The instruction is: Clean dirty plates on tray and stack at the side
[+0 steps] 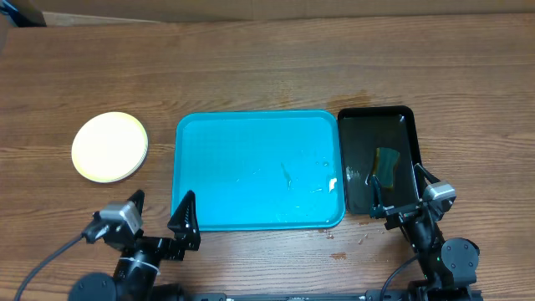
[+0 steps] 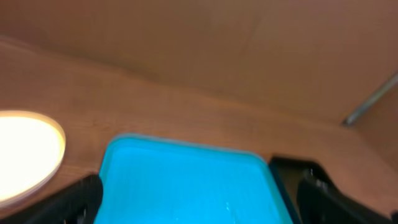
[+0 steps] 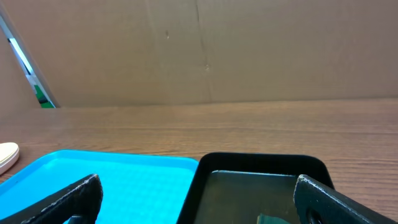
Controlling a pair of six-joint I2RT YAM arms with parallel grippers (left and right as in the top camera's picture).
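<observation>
The plates [image 1: 109,147] lie stacked on the table left of the cyan-blue tray [image 1: 251,134], the pale yellow-green one on top; the ones below show only as white rims. The stack also shows in the left wrist view [image 2: 25,152] and its edge in the right wrist view [image 3: 7,154]. The tray holds no plate, only wet streaks; it shows in the left wrist view [image 2: 186,180] and right wrist view [image 3: 124,174]. My left gripper [image 1: 159,217] is open and empty at the tray's front left corner. My right gripper [image 1: 407,194] is open and empty over the black tray's front edge.
A smaller black tray [image 1: 376,117] with water and a dark green sponge [image 1: 386,163] sits against the blue tray's right side; it shows in the right wrist view [image 3: 261,165]. Water drops dot the table near the front edge. A cardboard wall stands behind the table.
</observation>
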